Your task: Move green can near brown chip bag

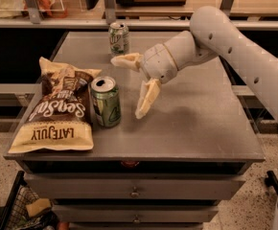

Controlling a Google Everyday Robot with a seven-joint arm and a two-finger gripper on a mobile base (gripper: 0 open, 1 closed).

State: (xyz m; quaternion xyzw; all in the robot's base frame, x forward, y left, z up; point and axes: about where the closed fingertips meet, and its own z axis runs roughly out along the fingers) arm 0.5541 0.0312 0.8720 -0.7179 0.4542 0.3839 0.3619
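Green can (105, 102) w/ silver top, upright beside brown chip bag (57, 111), gripper (127, 87) just right of can, fingers spread wide, holding nothing

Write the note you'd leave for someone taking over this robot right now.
Gripper: open, holding nothing, hovering above the table beside the green can, not touching it.
Green can: upright, close beside the brown chip bag, which lies flat at the table's edge.
Another can stands at the back, apart.
Done: the can looks placed near the bag.
Left: probably just draw the arm away without bumping the can.
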